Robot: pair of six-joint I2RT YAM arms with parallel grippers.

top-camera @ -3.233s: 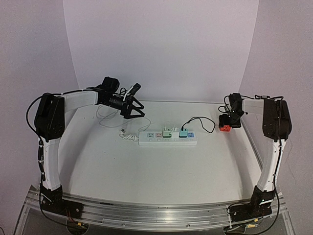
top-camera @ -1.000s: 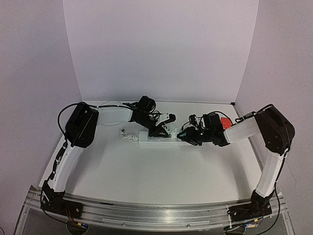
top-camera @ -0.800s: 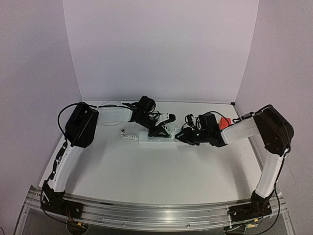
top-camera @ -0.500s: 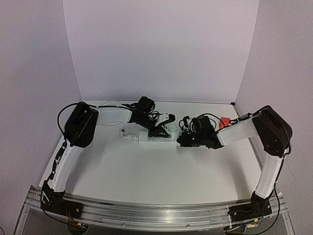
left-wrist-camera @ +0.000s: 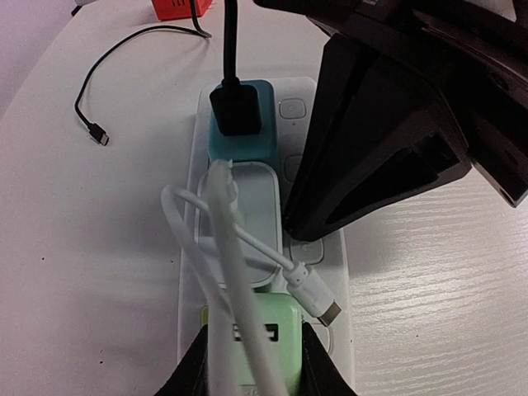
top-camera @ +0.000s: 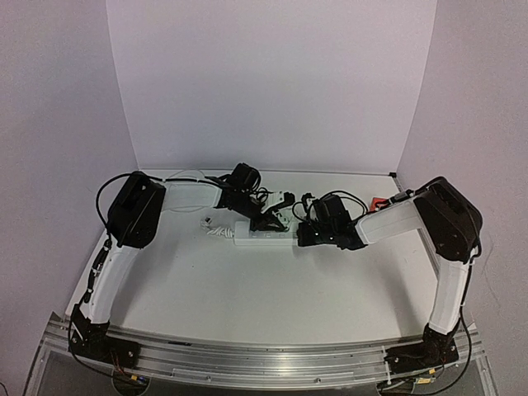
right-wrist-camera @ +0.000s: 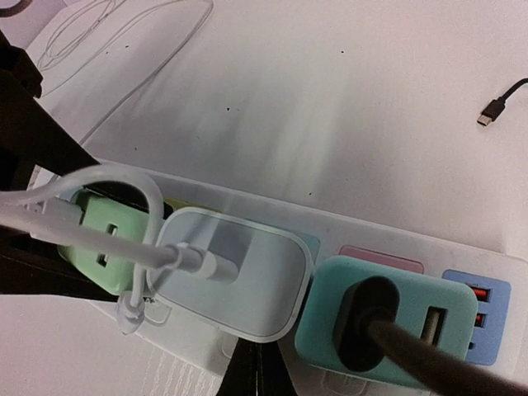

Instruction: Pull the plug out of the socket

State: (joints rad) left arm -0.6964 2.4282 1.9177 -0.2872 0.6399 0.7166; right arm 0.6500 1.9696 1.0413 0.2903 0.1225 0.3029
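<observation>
Here the left gripper (left-wrist-camera: 254, 373) is clamped narrowly on the light-green USB plug (left-wrist-camera: 276, 328), 1 finger on each side. It is the leftmost of 3 plugs seated in the white power strip (top-camera: 247, 237), followed by a white plug (right-wrist-camera: 239, 272) and a teal plug (right-wrist-camera: 396, 305). The right gripper (right-wrist-camera: 250, 367) is fully closed and empty, its tip at the strip beside the white plug. The strip lies flat mid-table, between the arms.

Top cam high, from rear; L/R wrist cams close, seemingly opposing, share socket (left-wrist-camera: 191, 190)
</observation>
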